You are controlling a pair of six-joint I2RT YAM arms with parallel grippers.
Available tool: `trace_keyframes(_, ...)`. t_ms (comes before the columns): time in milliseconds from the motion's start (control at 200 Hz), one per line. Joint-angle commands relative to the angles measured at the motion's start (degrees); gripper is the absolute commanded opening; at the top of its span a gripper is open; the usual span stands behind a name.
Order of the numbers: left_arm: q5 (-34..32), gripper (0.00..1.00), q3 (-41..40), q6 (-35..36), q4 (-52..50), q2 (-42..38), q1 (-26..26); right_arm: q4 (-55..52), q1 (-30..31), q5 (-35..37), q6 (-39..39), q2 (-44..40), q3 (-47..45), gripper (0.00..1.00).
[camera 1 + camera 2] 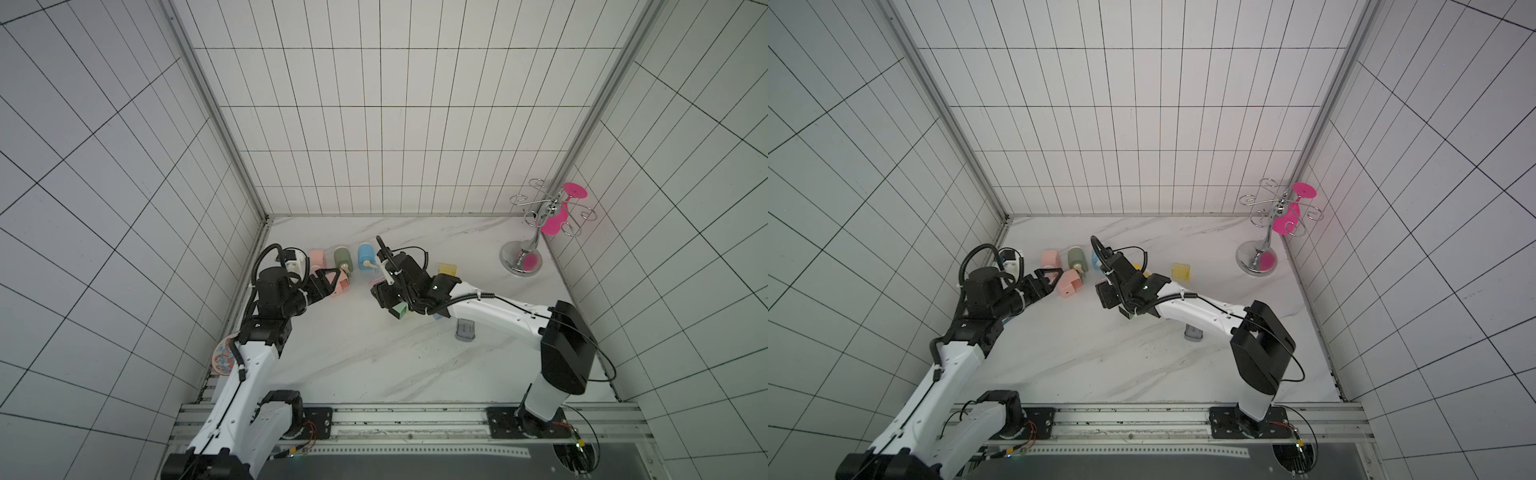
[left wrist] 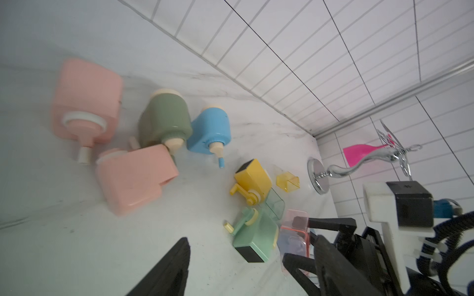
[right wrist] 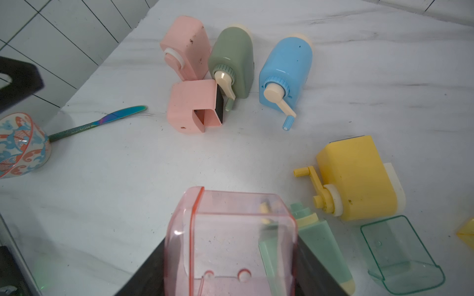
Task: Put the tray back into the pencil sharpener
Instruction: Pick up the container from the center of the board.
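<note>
Facing the empty slot of the pink sharpener [image 3: 184, 102] on the worktop [image 3: 115, 205], the tray [image 3: 230, 230] is held apart from it, clamped in the right fingers [image 3: 146, 274], seemingly for a straight push. The left fingers [image 2: 169, 269] are spread, empty, near the pink sharpener, perhaps to brace it.

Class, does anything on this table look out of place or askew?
One pink pencil sharpener lies tipped on its side, slot empty; its clear pink tray is out, held in the right gripper.

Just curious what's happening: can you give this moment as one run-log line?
right gripper: holding pink tray | left gripper: open, near tipped pink sharpener | its slot: empty
</note>
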Motion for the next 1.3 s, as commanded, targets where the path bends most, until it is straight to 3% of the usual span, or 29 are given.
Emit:
trace_keyframes(0, 1.7, 0.79, 0.9, -5.9, 1.1, -1.2, -5.4, 13.7, 1.4, 1.4, -4.9, -6.5, -10.0, 0.42)
trace_keyframes(110, 1.5, 0.81, -0.7, -12.6, 2.9, -3.7, -9.1, 19.7, 1.6, 0.9, -5.9, -12.8, -17.2, 0.41)
trace_keyframes(300, 1.4, 0.88, -7.6, -34.2, 18.2, -10.1, -13.9, 34.0, 2.2, -3.4, -6.8, -20.9, -27.9, 0.40)
trace_keyframes(415, 1.0, 0.93, -8.1, -41.6, 22.1, -12.0, -16.2, 40.2, 2.4, -5.3, -7.2, -24.5, -31.3, 0.40)
trace_keyframes(675, 3.0, 0.95, -7.0, -47.3, 24.2, -10.5, -23.2, 53.5, 2.7, -13.3, -8.2, -27.5, -35.5, 0.40)
trace_keyframes(810, 2.6, 0.97, -8.5, -50.4, 30.1, -10.4, -25.7, 56.0, 3.0, -17.1, -9.5, -27.1, -35.8, 0.41)
trace_keyframes(975, 5.8, 0.97, -7.8, -51.1, 30.4, -9.5, -26.5, 58.7, 3.0, -19.4, -12.3, -26.5, -36.3, 0.40)
trace_keyframes(1194, 4.0, 0.97, -9.2, -50.0, 25.0, -11.6, -26.9, 61.0, 3.0, -20.8, -14.3, -26.0, -36.1, 0.41)
trace_keyframes(1294, 4.0, 0.97, -9.9, -51.2, 27.5, -11.2, -27.4, 62.2, 3.0, -21.6, -14.3, -25.2, -35.9, 0.40)
